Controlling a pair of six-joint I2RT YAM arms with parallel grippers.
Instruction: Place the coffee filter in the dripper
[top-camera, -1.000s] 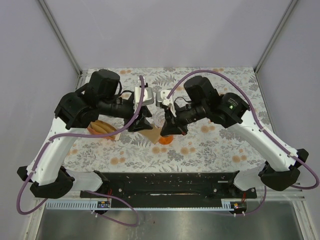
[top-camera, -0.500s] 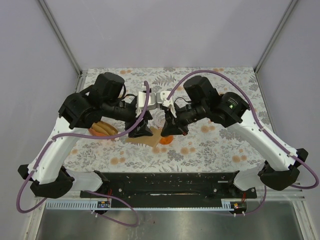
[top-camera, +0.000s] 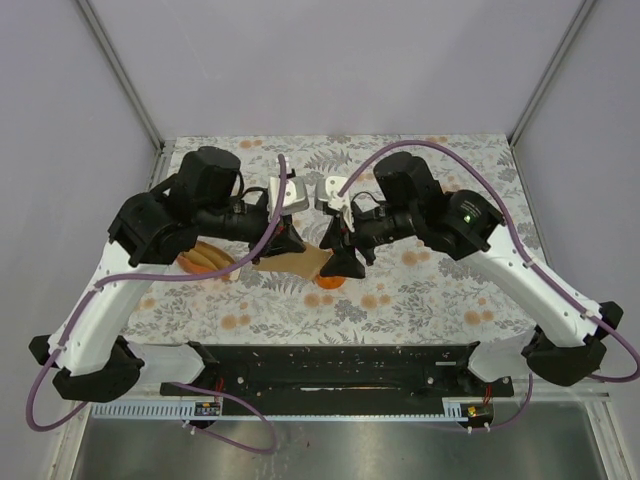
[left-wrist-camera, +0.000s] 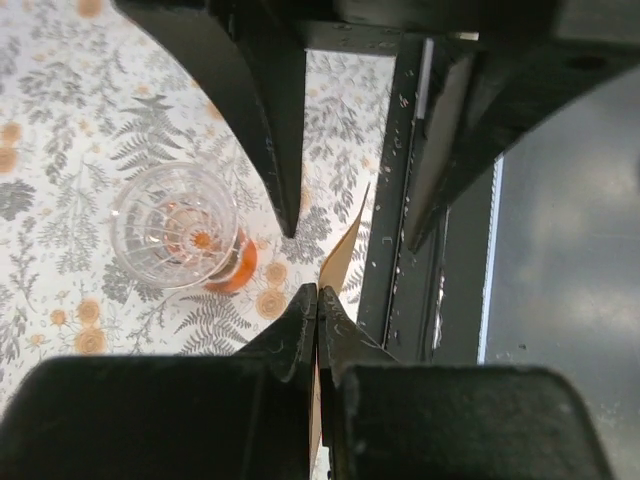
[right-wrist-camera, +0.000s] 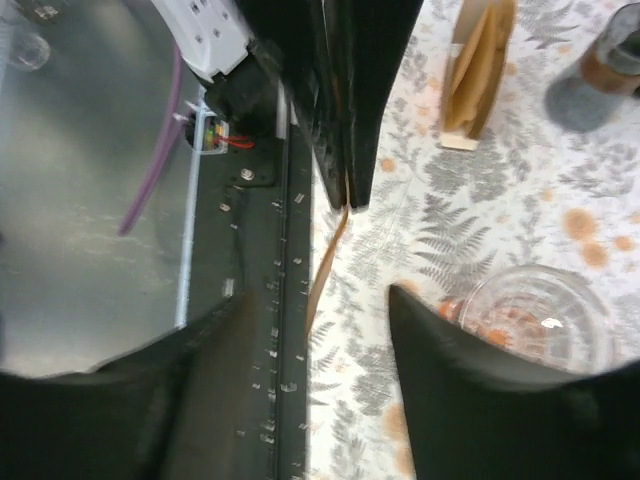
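The coffee filter (top-camera: 296, 262) is a flat brown paper, held in the air above the table by my left gripper (top-camera: 287, 244), which is shut on its left edge. In the left wrist view the filter (left-wrist-camera: 341, 258) shows edge-on, sticking out past the closed left gripper (left-wrist-camera: 317, 296). My right gripper (top-camera: 345, 264) stands open beside the filter, its fingers either side of the paper's edge (right-wrist-camera: 325, 262) without touching it. The dripper (top-camera: 328, 283), a clear ribbed glass cone on an orange base, stands on the table under the right gripper; it shows too in the left wrist view (left-wrist-camera: 180, 226).
A wooden holder with spare brown filters (right-wrist-camera: 478, 68) stands on the flowered cloth, partly hidden under the left arm (top-camera: 205, 258). A dark glass vessel (right-wrist-camera: 600, 60) stands beyond it. The black base rail (top-camera: 330, 365) runs along the near edge.
My left gripper has shut on the filter's edge. My right gripper, shut on the filter before, has opened and let it go. The filter now hangs from the left gripper alone.
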